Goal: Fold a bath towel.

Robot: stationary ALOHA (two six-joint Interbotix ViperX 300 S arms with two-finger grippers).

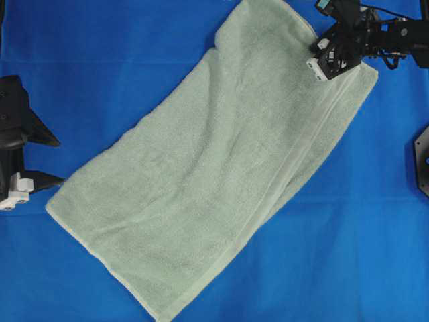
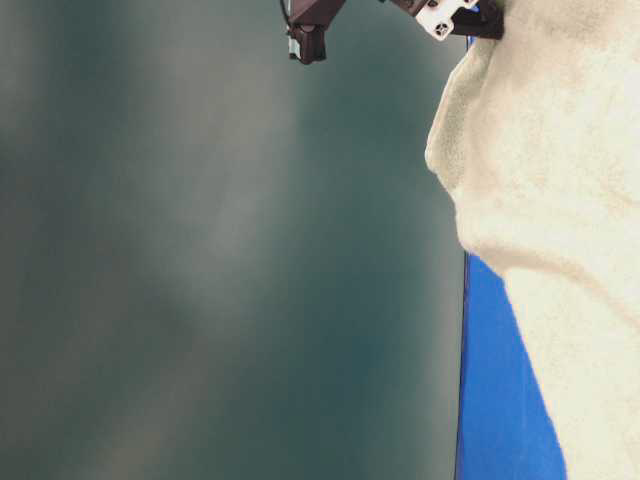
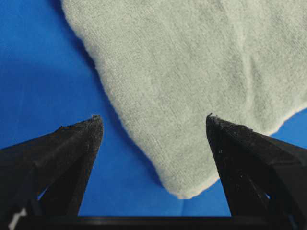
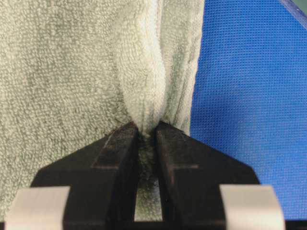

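Towel point(image 1: 208, 181) lying diagonal overhead, right gripper point(image 4: 147, 130) pinching its bunched 1 o'clock edge seen only wrist-close, left gripper point(image 3: 153, 124) spread

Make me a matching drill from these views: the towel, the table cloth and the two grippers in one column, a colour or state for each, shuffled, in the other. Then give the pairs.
Column 1
1. bath towel
2. table cloth
3. left gripper
4. right gripper

Column 2
A. jaws wide apart, nothing between them
B. pale sage green, lying slantwise
C. pinching a raised fold of terry
D. bright blue

Pairs: 1-B, 2-D, 3-A, 4-C
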